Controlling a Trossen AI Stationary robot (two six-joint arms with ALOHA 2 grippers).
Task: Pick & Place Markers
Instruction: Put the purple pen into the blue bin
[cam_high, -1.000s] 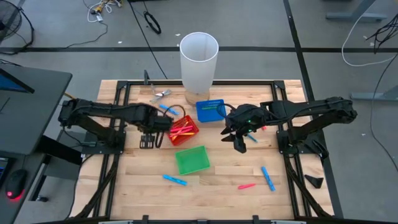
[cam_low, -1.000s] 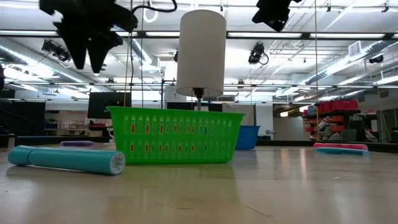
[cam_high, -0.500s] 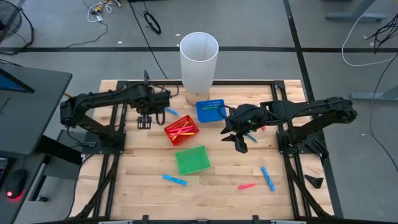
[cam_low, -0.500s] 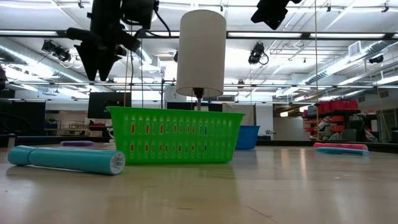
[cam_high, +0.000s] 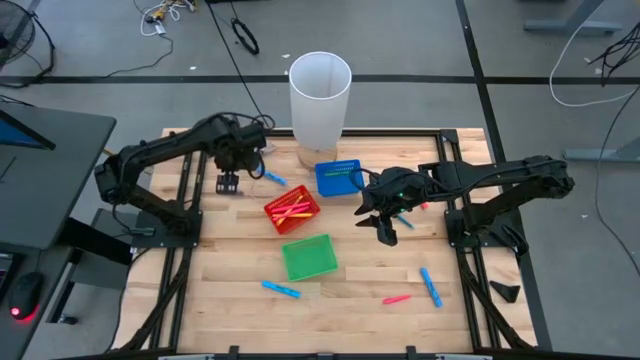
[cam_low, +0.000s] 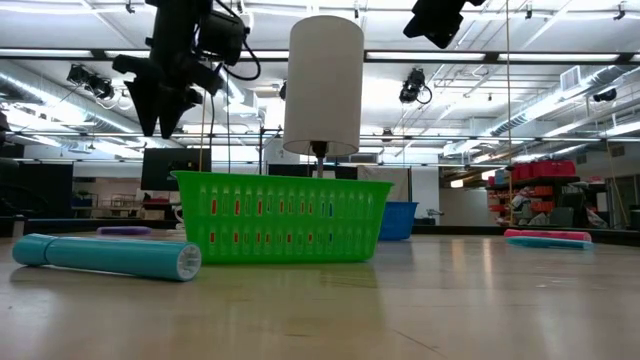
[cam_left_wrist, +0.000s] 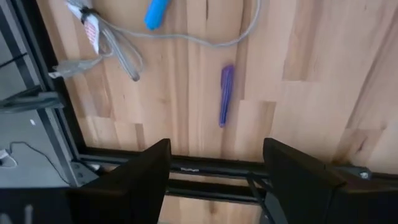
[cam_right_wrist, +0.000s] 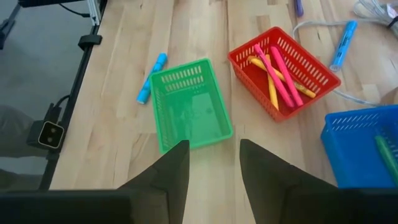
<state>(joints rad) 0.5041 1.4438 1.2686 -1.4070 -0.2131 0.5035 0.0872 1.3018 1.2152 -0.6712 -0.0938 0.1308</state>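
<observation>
My left gripper (cam_high: 229, 184) hangs open, pointing down, over the table's far left. A purple marker (cam_left_wrist: 226, 94) lies on the wood just beyond its fingers, and a blue marker (cam_high: 270, 177) lies a little to the right. My right gripper (cam_high: 386, 232) hovers open right of centre, with nothing between its fingers (cam_right_wrist: 174, 168). Pink and yellow markers (cam_right_wrist: 277, 71) lie in the red basket (cam_high: 292, 210). A green marker (cam_right_wrist: 385, 152) lies in the blue basket (cam_high: 338, 177). The green basket (cam_high: 307, 257) holds nothing. More markers lie near the front: blue (cam_high: 281, 289), pink (cam_high: 396, 298), blue (cam_high: 431, 286).
A tall white cylinder (cam_high: 320, 95) stands at the far edge behind the blue basket. A grey cable (cam_left_wrist: 205, 42) and a silvery clip (cam_high: 258, 152) lie at the far left. Black frame rails (cam_high: 190, 200) run along both sides of the table.
My left gripper has swung from beside the red basket's left side toward the table's far edge, turning as it went, and stays open and pointing down. The baskets and markers have not moved.
</observation>
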